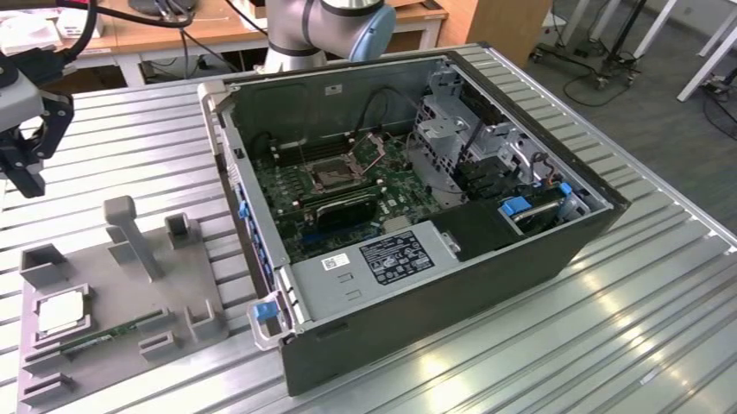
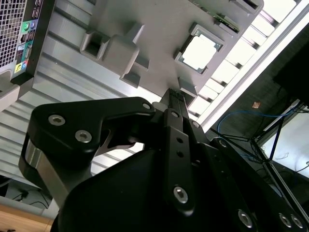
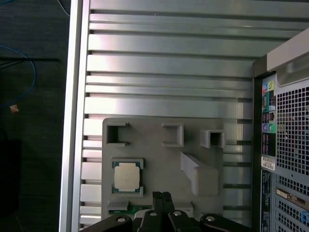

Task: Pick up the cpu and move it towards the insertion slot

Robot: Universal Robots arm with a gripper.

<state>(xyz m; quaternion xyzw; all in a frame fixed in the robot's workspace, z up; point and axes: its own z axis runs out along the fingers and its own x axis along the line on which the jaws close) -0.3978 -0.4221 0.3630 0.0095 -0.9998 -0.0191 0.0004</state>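
Gripper, its fingers pressed together on nothing, hangs above the grey fixture plate on the bench. The cpu lies in a square pocket on that plate, apart from the gripper. The insertion slot sits inside the open computer case beside the plate.

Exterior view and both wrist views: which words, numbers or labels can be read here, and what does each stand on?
Nothing reads clearly.
Large label on the power supply, exterior view: print too small.
Small sticker beside it: too small.
Label strip on the computer case's rear panel, first wrist view: blurred.
Face of the cpu, first wrist view: no readable marking.
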